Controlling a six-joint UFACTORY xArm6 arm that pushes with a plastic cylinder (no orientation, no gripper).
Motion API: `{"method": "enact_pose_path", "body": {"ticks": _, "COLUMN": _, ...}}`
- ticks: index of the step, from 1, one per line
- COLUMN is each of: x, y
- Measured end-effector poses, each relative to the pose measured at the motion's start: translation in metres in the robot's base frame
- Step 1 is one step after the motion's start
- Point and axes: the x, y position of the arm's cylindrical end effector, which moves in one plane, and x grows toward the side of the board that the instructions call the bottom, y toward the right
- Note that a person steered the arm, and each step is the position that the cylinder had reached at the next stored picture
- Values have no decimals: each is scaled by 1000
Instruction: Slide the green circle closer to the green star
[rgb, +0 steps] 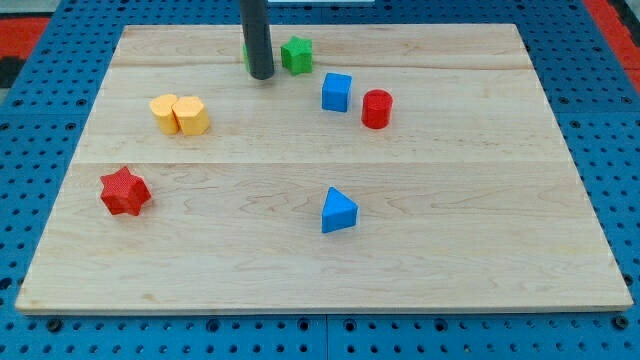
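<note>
The green star (296, 55) sits near the view's top, a little left of centre. My rod comes down just to its left, and my tip (260, 76) rests on the board beside the star's lower left. A thin green sliver (246, 56) shows at the rod's left edge. It is the green circle, almost wholly hidden behind the rod. The rod stands in front of the circle, and the gap between the rod and the star is small.
A blue cube (336, 92) and a red cylinder (376, 108) lie right of and below the star. Two yellow blocks (180, 115) touch each other at the left. A red star (124, 191) sits lower left. A blue triangle (338, 211) lies below centre.
</note>
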Motion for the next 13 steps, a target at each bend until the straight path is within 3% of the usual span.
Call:
{"method": "enact_pose_path", "body": {"ticks": 1, "x": 0, "y": -1}}
{"method": "enact_pose_path", "body": {"ticks": 4, "x": -12, "y": -113}}
{"method": "enact_pose_path", "body": {"ticks": 5, "x": -12, "y": -124}}
{"method": "enact_pose_path", "body": {"ticks": 8, "x": -10, "y": -84}}
{"method": "enact_pose_path", "body": {"ticks": 10, "x": -28, "y": -70}}
{"method": "enact_pose_path", "body": {"ticks": 11, "x": -59, "y": -61}}
{"method": "enact_pose_path", "body": {"ticks": 13, "x": -62, "y": -55}}
